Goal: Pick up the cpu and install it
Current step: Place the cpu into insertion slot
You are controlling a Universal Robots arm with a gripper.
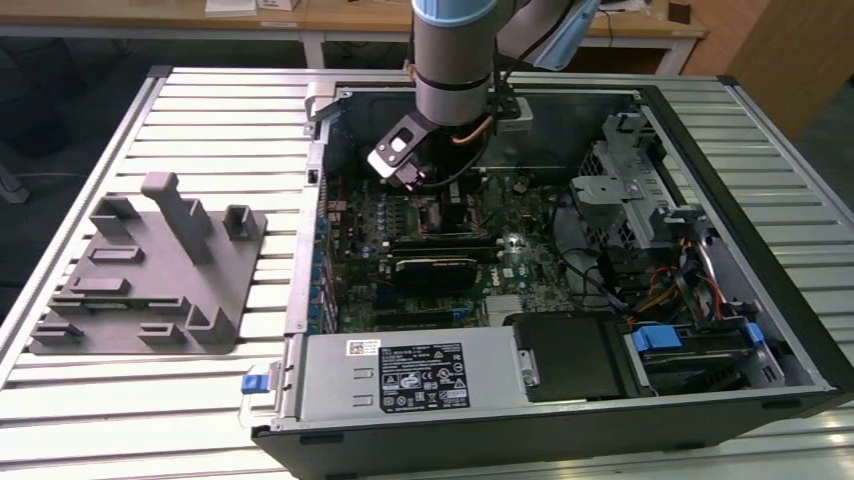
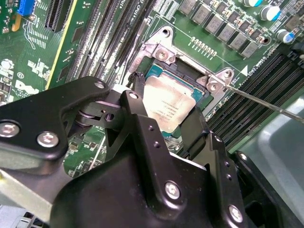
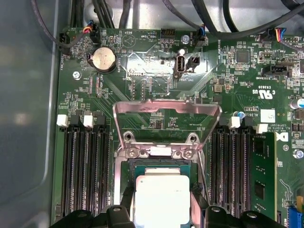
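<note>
The hand (image 2: 164, 108) is clamped on the cpu (image 2: 170, 105): in the second wrist view one black finger (image 2: 135, 97) lies against one edge of the chip and the other against the opposite edge. The cpu's silvery top plate carries several lines of faint dark print. In both wrist views the chip sits flat within the open socket (image 2: 167, 72), with its own teal circuit board showing around its top plate; whether it is fully seated cannot be told.

In the first wrist view the cpu (image 3: 161, 199) fills the socket (image 3: 161, 164), the hand (image 3: 164, 216) is at its near edge, and the socket's metal load plate (image 3: 142, 107) stands swung up on the far side. A thin retaining lever (image 2: 256, 99) juts out from the socket's corner in the second wrist view.

Black memory slots (image 3: 85, 175) flank the socket on both sides. Beyond the socket on the green motherboard (image 3: 156, 76) lie a coin-cell battery (image 3: 103, 59), white silkscreen lettering and a small white label (image 3: 267, 115).

In the exterior view the arm (image 1: 454, 50) reaches down over the socket inside the open computer case (image 1: 534, 440). Nearer the camera than the socket, the power supply (image 1: 400, 375) bears a black-and-white printed sticker (image 1: 424, 378). Well off to the exterior view's left of the socket, outside the case, a grey plastic tray (image 1: 147, 280) with upright posts rests on the slatted table (image 1: 200, 110).
</note>
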